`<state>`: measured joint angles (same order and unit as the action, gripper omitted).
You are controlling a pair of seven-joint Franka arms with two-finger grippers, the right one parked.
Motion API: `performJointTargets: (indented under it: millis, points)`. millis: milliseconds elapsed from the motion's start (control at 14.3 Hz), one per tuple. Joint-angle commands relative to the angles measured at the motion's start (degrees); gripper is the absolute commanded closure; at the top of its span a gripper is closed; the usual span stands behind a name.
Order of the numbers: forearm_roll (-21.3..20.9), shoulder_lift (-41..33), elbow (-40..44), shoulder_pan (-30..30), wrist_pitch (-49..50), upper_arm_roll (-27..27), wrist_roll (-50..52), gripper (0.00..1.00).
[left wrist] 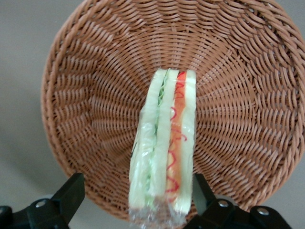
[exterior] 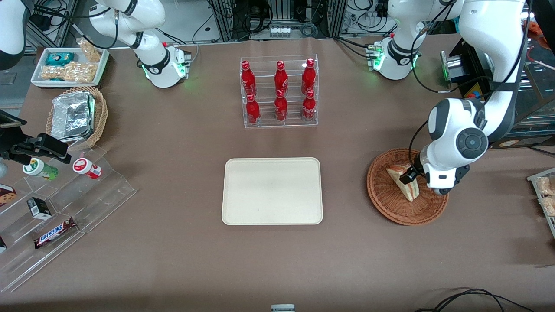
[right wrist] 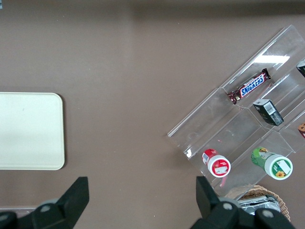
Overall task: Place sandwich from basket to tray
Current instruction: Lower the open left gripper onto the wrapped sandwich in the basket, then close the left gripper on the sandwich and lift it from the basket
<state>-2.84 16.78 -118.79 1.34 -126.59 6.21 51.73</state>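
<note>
- One wrapped triangular sandwich (exterior: 406, 185) of pale cream bread, with green and red filling layers, stands on edge in the round, shallow, reddish-brown wicker basket (exterior: 386, 197) at the right of the front view, below mid-height.
- Both black fingers of the left arm's gripper (left wrist: 138, 193) are spread wide above the sandwich; both fingers are still clear of the bread, so nothing is gripped yet.
- From the front, the white wrist hangs over the basket's edge nearer the working arm's end of the table, with the fingers still above the wedge.
- The large flat cream rectangular tray (exterior: 272, 191) lies bare in the lower centre of the front view, well apart from the basket, toward the parked arm's end of the table.
- The step in hand seems to be moving down to the sandwich, so the task is at its start.
- To do it well, I judge the gripper should be centred first, so that both pads meet the flat bread faces together instead of pushing the wedge sideways.
- The clear wrap looks slippery and the bread soft; a gentle, even squeeze low on the faces should hold it without crushing.
- A straight lift clear of the basket's woven rim would be wise before carrying it across.
- The clear rack of six red bottles (exterior: 279, 92) stands in the upper centre, out of the way.
</note>
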Motion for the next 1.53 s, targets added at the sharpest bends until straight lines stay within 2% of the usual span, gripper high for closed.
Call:
performJointTargets:
  millis: [0,209,279,349,419,488,767,977,1116,1256,1465]
  points:
    - [-1.03,2.55,0.05,1.11,-3.04,-0.06,-0.49,0.0]
    - [-1.11,4.05,-0.12,1.82,-3.49,-0.06,-0.49,0.0]
    - [-1.11,4.14,-0.13,1.82,-3.49,-0.06,-0.49,0.13]
    - [-1.11,4.14,-0.13,1.73,-3.05,-0.14,-0.49,0.6]
    - [-1.11,3.97,-0.04,1.56,-2.7,-0.14,-0.67,0.81]
    - [-1.11,3.62,-0.04,1.56,-2.17,-0.23,-0.93,0.88]
    - [-1.11,-1.73,0.66,1.73,4.58,-0.15,-7.15,0.98]
    - [-1.11,-3.76,5.83,5.5,12.13,0.38,-10.57,0.98]
    - [-0.68,-4.29,9.53,10.58,16.36,0.47,-16.65,0.97]
    - [0.29,-2.46,13.48,16.91,18.04,0.47,-16.66,0.96]
    - [3.53,6.75,23.21,26.14,17.7,0.47,-16.58,0.93]
